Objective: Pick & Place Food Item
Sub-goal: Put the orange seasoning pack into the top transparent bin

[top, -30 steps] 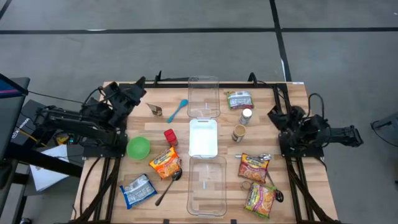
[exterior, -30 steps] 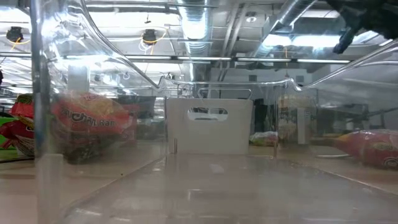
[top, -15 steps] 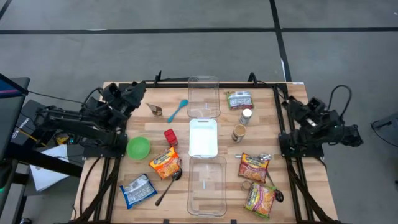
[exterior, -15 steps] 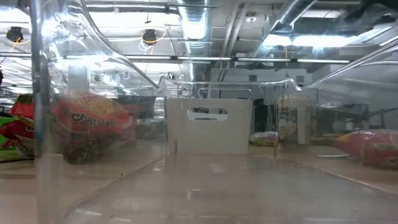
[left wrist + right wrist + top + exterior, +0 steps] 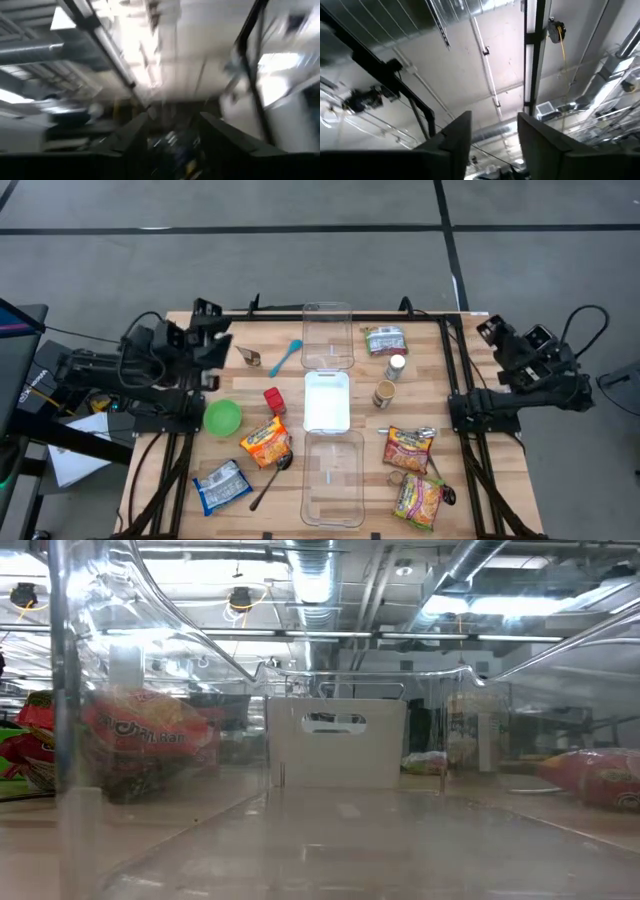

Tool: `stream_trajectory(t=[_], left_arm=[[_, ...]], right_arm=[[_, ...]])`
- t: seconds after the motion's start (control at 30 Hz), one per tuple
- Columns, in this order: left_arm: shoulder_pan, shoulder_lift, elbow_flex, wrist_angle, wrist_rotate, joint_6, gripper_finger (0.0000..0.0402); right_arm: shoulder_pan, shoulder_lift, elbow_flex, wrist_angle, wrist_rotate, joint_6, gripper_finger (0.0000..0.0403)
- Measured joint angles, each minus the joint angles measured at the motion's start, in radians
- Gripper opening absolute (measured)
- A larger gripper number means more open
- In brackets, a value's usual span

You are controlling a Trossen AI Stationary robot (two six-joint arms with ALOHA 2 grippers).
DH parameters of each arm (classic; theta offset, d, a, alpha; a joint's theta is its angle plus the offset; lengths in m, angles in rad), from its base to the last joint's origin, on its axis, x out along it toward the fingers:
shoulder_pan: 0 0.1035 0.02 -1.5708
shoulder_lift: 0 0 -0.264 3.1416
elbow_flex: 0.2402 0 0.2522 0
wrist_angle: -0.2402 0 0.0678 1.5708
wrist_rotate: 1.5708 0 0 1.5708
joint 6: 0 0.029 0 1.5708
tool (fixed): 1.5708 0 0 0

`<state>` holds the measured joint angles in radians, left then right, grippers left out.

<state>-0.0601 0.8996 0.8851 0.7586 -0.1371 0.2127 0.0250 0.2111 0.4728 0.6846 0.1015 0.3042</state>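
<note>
Food packets lie flat on the wooden table (image 5: 455, 395): an orange noodle packet (image 5: 266, 442), a blue-and-silver one (image 5: 222, 485), two more noodle packets (image 5: 408, 448) (image 5: 419, 500) at the near right, and a green packet (image 5: 384, 340) at the far side. Two clear containers (image 5: 328, 337) (image 5: 332, 478) stand on the table's midline with a white bin (image 5: 326, 401) between them. My left gripper (image 5: 213, 338) is open and empty at the far left. My right gripper (image 5: 492, 330) is open and empty beyond the right edge. Both wrist views face the ceiling.
A green bowl (image 5: 222, 417), a red can (image 5: 274, 400), a blue spoon (image 5: 285, 357), two small jars (image 5: 397, 366) (image 5: 385, 394) and a metal spoon (image 5: 270, 480) lie among the packets. The low view looks through a clear container at an orange packet (image 5: 150, 735).
My right gripper has drawn back from the table's right side toward the far right, past the edge, rising and tipping upward. My left arm has swung a little toward the table's near side and its gripper has tipped upward. Nothing on the table has moved.
</note>
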Motion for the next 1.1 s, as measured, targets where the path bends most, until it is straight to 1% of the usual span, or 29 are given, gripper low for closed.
stream_trajectory(t=[0.03, 0.07, 0.1, 0.17, 0.2, 0.23, 0.27, 0.37, 0.43, 0.5, 0.57, 0.63, 0.7, 0.77, 0.83, 0.9, 1.0, 1.1], left_arm=[[-0.001, 0.003, 0.037, -0.086, -0.051, 0.053, 0.0202], [-0.001, 0.007, 0.073, -0.173, -0.134, 0.102, 0.0219], [-0.001, 0.017, 0.113, -0.243, -0.24, 0.136, 0.0233], [0.003, 0.039, 0.186, -0.371, -0.494, 0.154, 0.0254], [0.009, 0.054, 0.225, -0.424, -0.592, 0.155, 0.0259], [0.015, 0.067, 0.261, -0.485, -0.663, 0.155, 0.0262], [0.018, 0.082, 0.299, -0.545, -0.69, 0.155, 0.0263], [0.024, 0.143, 0.433, -0.712, -0.665, 0.165, 0.0259], [0.044, 0.198, 0.522, -0.823, -0.67, 0.217, 0.0253], [0.083, 0.26, 0.599, -0.923, -0.698, 0.259, 0.0249], [0.133, 0.314, 0.668, -1.019, -0.7, 0.261, 0.0247], [0.19, 0.358, 0.732, -1.118, -0.661, 0.253, 0.0248], [0.255, 0.398, 0.785, -1.242, -0.596, 0.239, 0.0252], [0.334, 0.439, 0.822, -1.381, -0.509, 0.203, 0.0256], [0.408, 0.472, 0.846, -1.508, -0.406, 0.171, 0.0259], [0.477, 0.495, 0.853, -1.598, -0.317, 0.172, 0.026], [0.55, 0.546, 0.854, -1.727, -0.207, 0.246, 0.0258], [0.601, 0.616, 0.853, -1.838, -0.069, 0.35, 0.0255]], right_arm=[[0.0, 0.028, 0.028, -0.026, 0.001, -0.025, 0.0184], [0.0, 0.048, 0.058, -0.065, 0.005, -0.046, 0.0204], [-0.001, 0.063, 0.088, -0.108, 0.019, -0.061, 0.0221], [-0.001, 0.086, 0.158, -0.2, 0.059, -0.064, 0.0249], [-0.001, 0.095, 0.191, -0.242, 0.062, -0.054, 0.0257], [-0.001, 0.104, 0.223, -0.284, 0.061, -0.052, 0.0262], [-0.001, 0.114, 0.253, -0.324, 0.06, -0.049, 0.0265], [-0.001, 0.136, 0.333, -0.431, 0.056, -0.05, 0.0265], [0.0, 0.143, 0.377, -0.487, 0.056, -0.053, 0.0264], [-0.001, 0.143, 0.404, -0.528, 0.057, -0.076, 0.0264], [-0.001, 0.143, 0.413, -0.531, 0.057, -0.093, 0.0263], [-0.001, 0.141, 0.418, -0.533, 0.062, -0.096, 0.0263], [-0.001, 0.14, 0.418, -0.534, 0.066, -0.095, 0.0263], [-0.001, 0.142, 0.419, -0.558, 0.069, -0.095, 0.0263], [-0.001, 0.144, 0.418, -0.593, 0.068, -0.095, 0.0263], [-0.001, 0.153, 0.418, -0.612, 0.083, -0.095, 0.0263], [-0.001, 0.16, 0.417, -0.623, 0.088, -0.092, 0.0263], [-0.001, 0.168, 0.419, -0.617, 0.086, -0.083, 0.0263]])
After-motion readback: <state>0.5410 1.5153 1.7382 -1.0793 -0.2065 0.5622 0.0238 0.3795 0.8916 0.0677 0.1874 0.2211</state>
